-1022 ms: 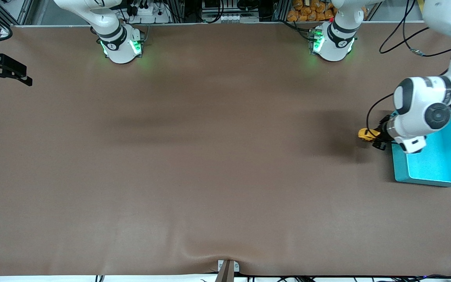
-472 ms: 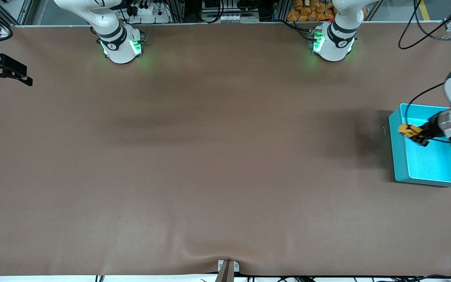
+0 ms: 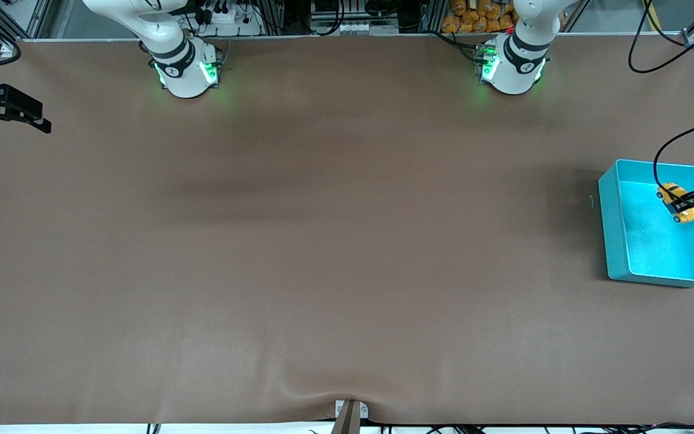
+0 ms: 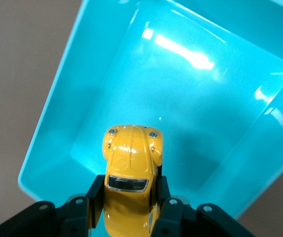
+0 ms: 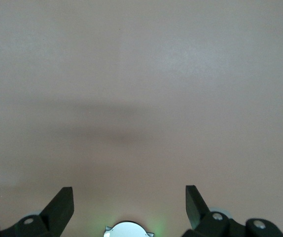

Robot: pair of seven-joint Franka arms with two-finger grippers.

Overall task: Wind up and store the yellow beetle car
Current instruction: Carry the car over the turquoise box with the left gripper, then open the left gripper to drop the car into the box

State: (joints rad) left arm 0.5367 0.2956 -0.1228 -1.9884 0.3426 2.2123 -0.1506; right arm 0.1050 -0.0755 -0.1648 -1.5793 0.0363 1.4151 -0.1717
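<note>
The yellow beetle car hangs over the inside of the teal bin, with my left gripper shut on its sides. In the left wrist view the yellow beetle car points its rounded nose to the top of the picture, the black fingers press on both flanks of it, and the left gripper is above the teal bin. My right gripper waits over the table edge at the right arm's end. In the right wrist view the right gripper is open over bare brown mat.
The bin stands at the left arm's end of the brown table mat. A black cable loops over the bin's rim. Both arm bases stand along the table edge farthest from the front camera. A small metal bracket sits at the nearest edge.
My left gripper has carried the car from over the mat beside the bin to over the bin's inside. The right arm has not moved.
</note>
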